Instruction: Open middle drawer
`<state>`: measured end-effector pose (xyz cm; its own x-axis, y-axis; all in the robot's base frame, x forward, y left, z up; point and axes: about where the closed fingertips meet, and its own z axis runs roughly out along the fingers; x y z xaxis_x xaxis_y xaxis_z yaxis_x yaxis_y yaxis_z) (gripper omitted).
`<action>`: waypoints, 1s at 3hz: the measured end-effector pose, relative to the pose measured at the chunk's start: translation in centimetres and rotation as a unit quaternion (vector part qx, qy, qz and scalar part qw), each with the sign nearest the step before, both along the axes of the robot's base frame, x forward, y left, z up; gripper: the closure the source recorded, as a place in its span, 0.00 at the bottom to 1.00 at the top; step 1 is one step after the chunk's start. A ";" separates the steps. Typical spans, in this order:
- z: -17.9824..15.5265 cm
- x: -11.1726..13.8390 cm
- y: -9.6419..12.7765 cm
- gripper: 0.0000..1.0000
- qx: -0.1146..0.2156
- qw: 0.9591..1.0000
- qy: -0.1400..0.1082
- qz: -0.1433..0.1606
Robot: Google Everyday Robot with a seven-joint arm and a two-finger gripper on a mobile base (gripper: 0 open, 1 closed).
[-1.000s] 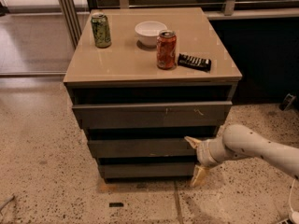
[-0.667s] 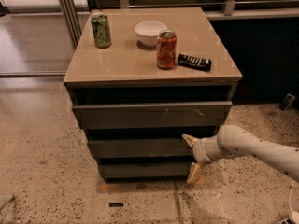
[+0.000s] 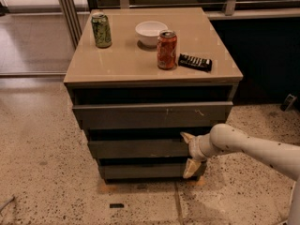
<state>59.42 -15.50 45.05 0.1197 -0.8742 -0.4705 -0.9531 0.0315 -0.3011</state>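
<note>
The cabinet has three dark grey handleless drawer fronts stacked. The middle drawer (image 3: 136,148) is the medium-wide slab between the wide scratched top front (image 3: 150,115) and the short bottom front (image 3: 140,171). My gripper (image 3: 188,153) comes in from the right on a white arm and sits at the right end of the middle drawer. Its fingers (image 3: 189,168) are spread open, one at the drawer's top edge and one below its bottom edge, straddling the front.
On the tan cabinet top (image 3: 117,64) stand a green can (image 3: 101,30), a white bowl (image 3: 151,33), a red can (image 3: 167,49) and a black bar (image 3: 194,62). A dark wall base runs at the right. Speckled floor lies around.
My gripper has moved slightly left, closer onto the right end of the middle drawer. The drawers have not visibly moved.
</note>
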 end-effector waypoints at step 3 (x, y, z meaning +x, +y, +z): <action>-3.1 3.2 2.2 0.00 -0.005 1.000 0.020 0.002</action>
